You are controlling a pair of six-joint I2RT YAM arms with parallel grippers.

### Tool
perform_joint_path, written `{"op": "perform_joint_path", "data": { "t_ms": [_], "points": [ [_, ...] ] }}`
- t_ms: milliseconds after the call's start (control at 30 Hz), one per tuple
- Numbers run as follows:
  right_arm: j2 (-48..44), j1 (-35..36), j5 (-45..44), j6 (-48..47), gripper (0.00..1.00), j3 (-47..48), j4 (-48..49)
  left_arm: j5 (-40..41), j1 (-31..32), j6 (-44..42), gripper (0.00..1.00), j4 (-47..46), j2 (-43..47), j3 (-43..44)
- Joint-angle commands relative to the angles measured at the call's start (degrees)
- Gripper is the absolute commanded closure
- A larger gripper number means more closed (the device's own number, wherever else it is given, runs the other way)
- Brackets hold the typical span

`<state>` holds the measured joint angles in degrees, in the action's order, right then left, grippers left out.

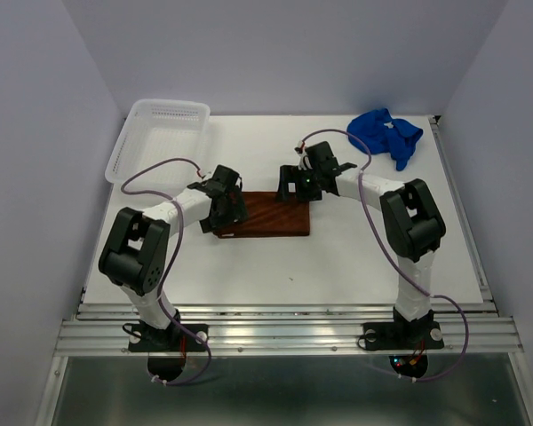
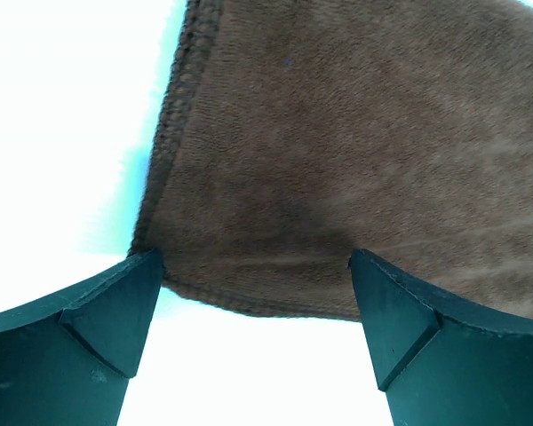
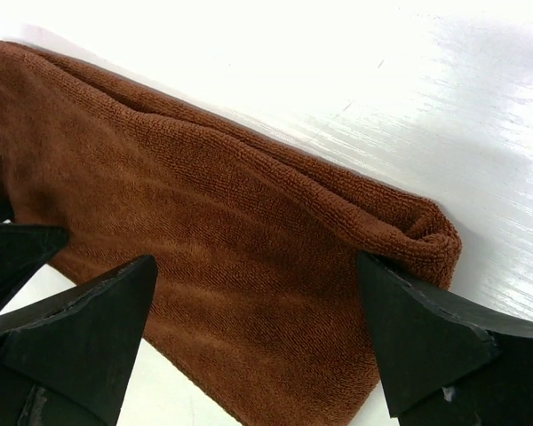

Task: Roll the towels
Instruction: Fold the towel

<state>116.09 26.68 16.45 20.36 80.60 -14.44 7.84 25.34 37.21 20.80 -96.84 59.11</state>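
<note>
The rust-brown towel (image 1: 271,215) lies folded flat in the middle of the table, between both arms. My left gripper (image 1: 225,209) hovers open over its left end; in the left wrist view the towel's stitched corner (image 2: 249,293) sits between the two dark fingers (image 2: 115,311), nothing pinched. My right gripper (image 1: 295,188) is open over the towel's far right part; in the right wrist view the brown towel (image 3: 240,266) spreads under the wide-apart fingers (image 3: 409,328), with its folded edge curling by the right one. The blue towel (image 1: 386,133) lies crumpled at the back right.
A white plastic mesh basket (image 1: 160,135) stands at the back left corner. Grey walls close the table on three sides. A metal rail (image 1: 284,327) runs along the near edge by the arm bases.
</note>
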Motion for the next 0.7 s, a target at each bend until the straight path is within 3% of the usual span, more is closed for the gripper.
{"op": "perform_joint_path", "data": {
  "t_ms": [0,300,667],
  "points": [
    [-1.8,-0.7,-3.4,-1.5,0.0,-1.6,-1.9,0.6,-0.2,-0.1,0.01,3.7,3.2,-0.3],
    [-7.6,-0.7,1.8,-4.8,0.0,-0.4,-1.4,-0.3,4.7,-1.1,0.01,5.6,6.0,9.9],
    [-8.0,-0.7,3.1,-5.6,0.0,-3.7,-0.1,-0.4,3.4,-1.6,0.01,4.8,-6.6,19.5]
  ]
}}
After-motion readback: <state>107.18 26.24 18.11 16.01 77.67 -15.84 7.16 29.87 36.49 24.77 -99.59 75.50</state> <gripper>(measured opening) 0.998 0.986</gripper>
